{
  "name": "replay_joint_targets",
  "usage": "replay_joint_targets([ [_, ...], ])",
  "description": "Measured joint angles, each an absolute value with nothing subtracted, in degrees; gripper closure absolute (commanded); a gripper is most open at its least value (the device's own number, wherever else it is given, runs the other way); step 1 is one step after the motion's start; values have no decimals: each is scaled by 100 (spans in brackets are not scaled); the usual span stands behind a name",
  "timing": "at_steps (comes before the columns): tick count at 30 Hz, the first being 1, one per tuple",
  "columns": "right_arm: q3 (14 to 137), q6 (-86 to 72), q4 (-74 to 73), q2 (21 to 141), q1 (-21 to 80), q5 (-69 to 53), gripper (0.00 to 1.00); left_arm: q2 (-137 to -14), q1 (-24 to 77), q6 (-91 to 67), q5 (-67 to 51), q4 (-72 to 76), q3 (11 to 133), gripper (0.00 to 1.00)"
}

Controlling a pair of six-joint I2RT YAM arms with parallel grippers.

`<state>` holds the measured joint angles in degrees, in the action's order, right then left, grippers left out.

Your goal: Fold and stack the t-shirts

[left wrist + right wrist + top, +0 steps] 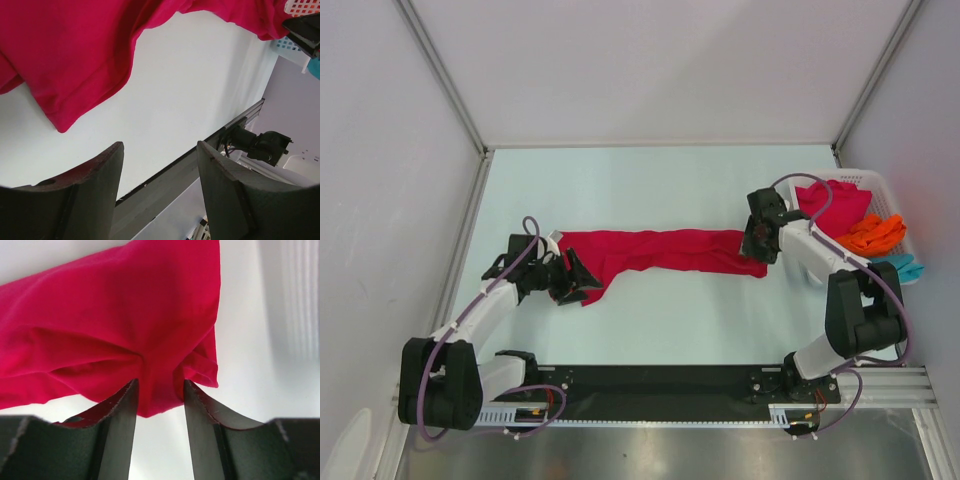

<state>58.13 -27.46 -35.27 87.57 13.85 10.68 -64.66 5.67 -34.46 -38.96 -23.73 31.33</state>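
Red shirt lies on table, stretched across centre from 9 to 3 o'clock. Your right gripper, at 3 o'clock end, is closing on bunched cloth. Your left gripper, at 9 o'clock end, stands wide with nothing between jaws. Basket at 2 o'clock holds second red shirt, orange shirt and teal shirt.

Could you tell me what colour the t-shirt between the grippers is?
The t-shirt is crimson red; top view.

The pale worktop carries a crimson t-shirt, stretched in a long bunched band across its middle. A white slatted basket sits at its far right edge, near the shirt's right end.
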Motion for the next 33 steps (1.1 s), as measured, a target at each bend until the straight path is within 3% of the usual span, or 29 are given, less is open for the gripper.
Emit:
replay_joint_targets([
  [2,5763,-2742,-3479,8825,1385,1066,65,-6458,567,-3446,-3920,-2377,3133,35],
  [4,5725,-2744,-3459,8864,1385,1063,100,-6447,567,-3444,-3924,-2375,3133,35],
  [13,5708,-2735,-3435,8772,1385,1142,100,-6438,567,-3417,-3929,-2377,3133,36],
  [30,5374,-2805,-4541,7476,1387,1651,100,-6512,567,-3376,-4095,-2399,3323,37],
  [31,5304,-2836,-4604,7476,1389,1651,98,-6514,567,-3352,-4101,-2399,3326,37],
  [33,5177,-2886,-4724,7454,1409,1651,77,-6514,567,-3339,-4119,-2421,3334,37],
])
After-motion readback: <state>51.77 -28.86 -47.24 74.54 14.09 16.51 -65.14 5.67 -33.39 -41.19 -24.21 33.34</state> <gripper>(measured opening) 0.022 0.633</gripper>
